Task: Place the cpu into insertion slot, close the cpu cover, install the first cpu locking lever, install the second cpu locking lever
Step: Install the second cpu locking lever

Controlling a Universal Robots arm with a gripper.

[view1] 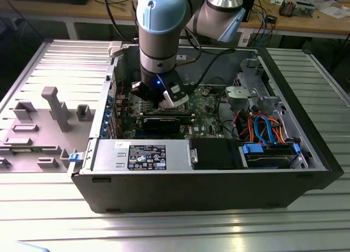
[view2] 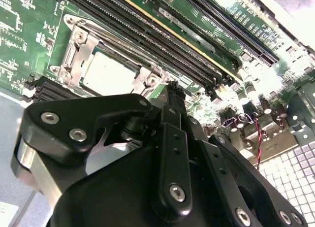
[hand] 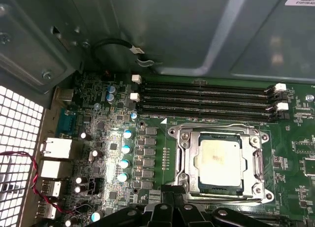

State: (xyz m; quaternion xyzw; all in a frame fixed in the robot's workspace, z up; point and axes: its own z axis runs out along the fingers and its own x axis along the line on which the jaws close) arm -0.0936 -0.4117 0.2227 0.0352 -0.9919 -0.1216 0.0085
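**Chip seated in its socket, arm poised just above**

Chip (hand: 218, 159) lies flat in the socket (hand: 183, 160) on the green board (hand: 290, 153), its pale metal top showing through the square window of the silver frame plate (hand: 258, 160) that lies down around it. In the second wrist view the same chip (view2: 109, 72) sits inside the frame plate (view2: 78, 42), with the long dark memory slots (view2: 147, 35) running just beside it. In the first wrist view those memory slots (hand: 206, 101) lie between the socket and the grey wall of the case (hand: 197, 30).

From the exterior view, the arm (view1: 158, 28) reaches straight down into the open computer case (view1: 317, 153), which rests on a ribbed metal table (view1: 175, 230). Its gripper (view1: 164, 99) hangs close over the board near the socket, well clear of the power supply box (view1: 142, 153) at the front.

The gripper (view2: 170, 89) has its dark fingers (view2: 173, 138) pressed together, tips meeting, with nothing pinched between them. The tips hover just beside the socket's edge; I cannot tell whether they touch it. A red and black wire (hand: 29, 178) loops near the rear ports.
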